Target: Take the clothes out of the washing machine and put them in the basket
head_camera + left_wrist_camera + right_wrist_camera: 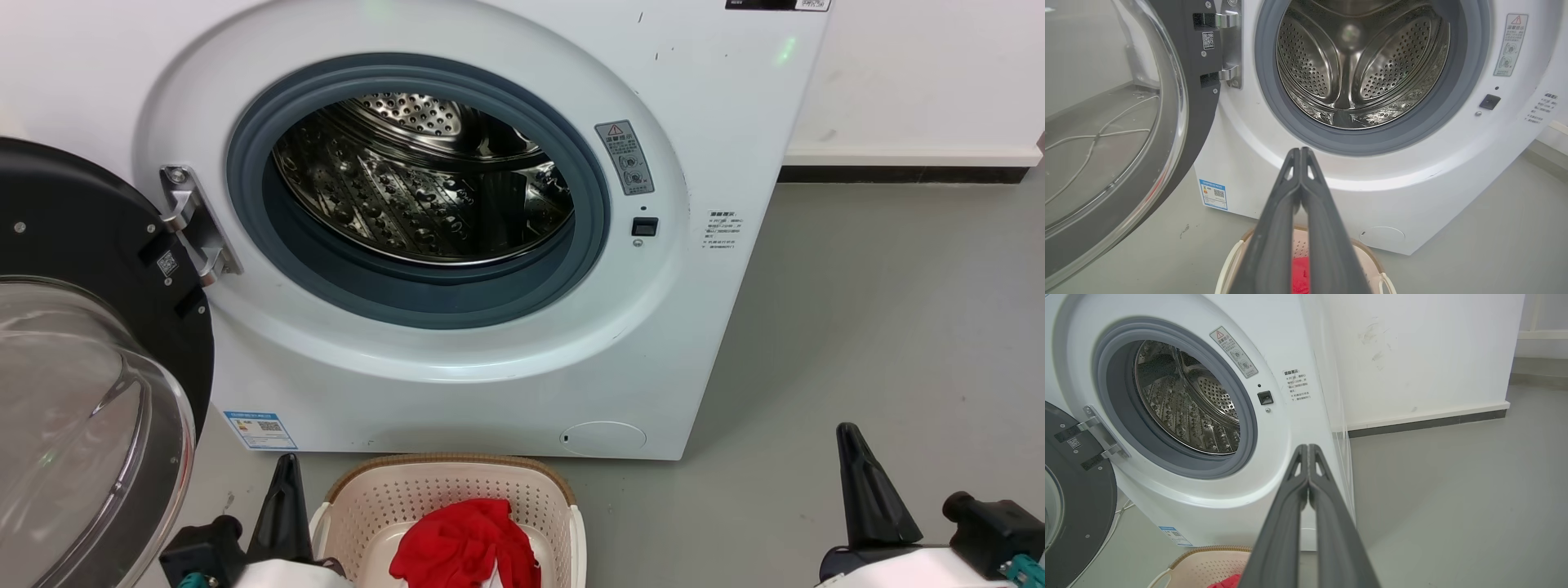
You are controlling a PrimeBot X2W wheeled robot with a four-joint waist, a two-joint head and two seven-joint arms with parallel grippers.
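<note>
Now the clothes (461, 547) are being held in the basket (445, 494) before the washing machine (457, 392), while both pairs of jaws are being held clenched on nothing.

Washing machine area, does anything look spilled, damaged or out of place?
Nothing serious. The door of the washing machine hangs wide open, the drum looks empty, and the clothes lie inside the basket, none on the floor. Only small dark scuffs mark its white front.
</note>
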